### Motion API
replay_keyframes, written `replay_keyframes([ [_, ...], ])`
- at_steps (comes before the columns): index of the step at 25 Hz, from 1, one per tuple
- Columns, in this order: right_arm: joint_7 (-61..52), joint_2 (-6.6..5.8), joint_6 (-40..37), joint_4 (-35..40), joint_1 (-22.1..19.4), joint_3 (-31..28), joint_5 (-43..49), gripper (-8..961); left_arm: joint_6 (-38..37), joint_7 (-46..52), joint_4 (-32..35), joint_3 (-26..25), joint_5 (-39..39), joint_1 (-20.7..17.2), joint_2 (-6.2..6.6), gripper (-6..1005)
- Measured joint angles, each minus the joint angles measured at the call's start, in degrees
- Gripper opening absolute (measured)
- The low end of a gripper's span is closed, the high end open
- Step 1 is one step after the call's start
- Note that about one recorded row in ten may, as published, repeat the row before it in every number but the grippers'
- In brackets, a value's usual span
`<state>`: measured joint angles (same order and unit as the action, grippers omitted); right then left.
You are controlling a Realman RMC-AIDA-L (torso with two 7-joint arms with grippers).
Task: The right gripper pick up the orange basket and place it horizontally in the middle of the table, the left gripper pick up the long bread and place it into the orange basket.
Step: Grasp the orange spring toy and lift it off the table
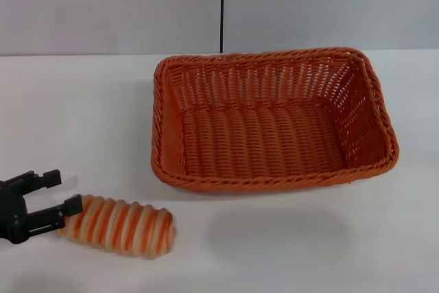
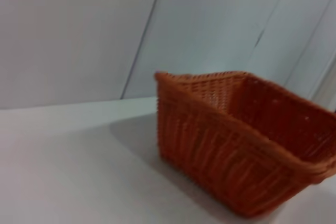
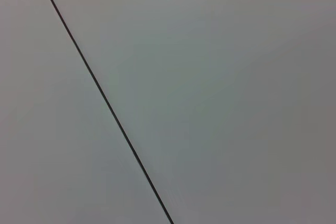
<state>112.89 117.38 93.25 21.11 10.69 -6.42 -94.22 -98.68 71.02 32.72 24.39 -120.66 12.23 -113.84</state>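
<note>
The orange basket point(image 1: 271, 125) stands lengthwise across the middle of the white table point(image 1: 82, 114), empty inside. It also shows in the left wrist view, where the orange basket point(image 2: 236, 145) is seen from its side. The long bread point(image 1: 118, 226), cream with orange stripes, lies on the table near the front left, in front of the basket's left corner. My left gripper point(image 1: 60, 193) is at the bread's left end, open, with its nearer finger touching or almost touching that end. The bread is not between the fingers. My right gripper is out of view.
A grey wall with a dark vertical seam point(image 1: 222, 8) runs behind the table. The right wrist view shows only that wall and the seam point(image 3: 105, 103). Bare tabletop lies to the left of the basket and in front of it.
</note>
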Motion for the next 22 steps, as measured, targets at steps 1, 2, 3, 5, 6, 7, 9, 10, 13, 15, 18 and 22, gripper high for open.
replay_keyframes([
  [1,0.0,0.0,0.0,0.0,0.0,0.0,0.0,481,0.59,-0.23,-0.06,0.05,-0.19,-0.1,-0.12,813],
  [2,0.01,0.03,-0.04,-0.13,0.04,-0.04,0.0,481,1.22,-0.35,-0.06,0.09,-0.51,-0.19,-0.25,812],
  [3,0.03,0.03,-0.06,-0.23,0.12,-0.09,-0.01,480,1.22,-0.35,-0.06,0.09,-0.51,-0.19,-0.25,812],
  [5,0.06,0.06,-0.09,-0.34,0.4,-0.1,-0.01,480,2.78,-0.45,-0.12,0.14,-2.01,-0.4,-0.73,812],
  [6,0.06,0.06,-0.09,-0.34,0.4,-0.1,-0.01,480,2.85,-0.45,-0.12,0.15,-2.09,-0.4,-0.77,812],
  [7,0.06,0.08,-0.08,-0.35,0.44,-0.06,-0.01,480,2.98,-0.45,-0.14,0.16,-2.29,-0.41,-0.85,812],
  [9,0.11,0.11,0.02,-0.36,0.56,0.18,0.0,480,3.57,-0.45,-0.14,0.19,-2.87,-0.45,-1.14,811],
  [10,0.15,0.13,0.13,-0.37,0.67,0.36,0.14,480,3.75,-0.45,-0.14,0.2,-3.09,-0.46,-1.23,811],
  [13,0.17,0.13,0.16,-0.37,0.76,0.38,0.35,480,4.27,-0.45,-0.14,0.22,-3.54,-0.46,-1.34,811],
  [15,0.19,0.13,0.16,-0.37,0.82,0.4,0.51,480,4.47,-0.45,-0.14,0.22,-3.6,-0.45,-1.38,810],
  [18,0.23,0.13,0.14,-0.37,0.83,0.44,0.53,480,4.58,-0.45,-0.12,0.22,-3.76,-0.33,-1.51,810],
  [22,0.28,0.19,0.01,-0.37,0.83,0.45,0.57,480,4.85,-0.45,-0.11,0.22,-4.47,-0.15,-1.69,809],
])
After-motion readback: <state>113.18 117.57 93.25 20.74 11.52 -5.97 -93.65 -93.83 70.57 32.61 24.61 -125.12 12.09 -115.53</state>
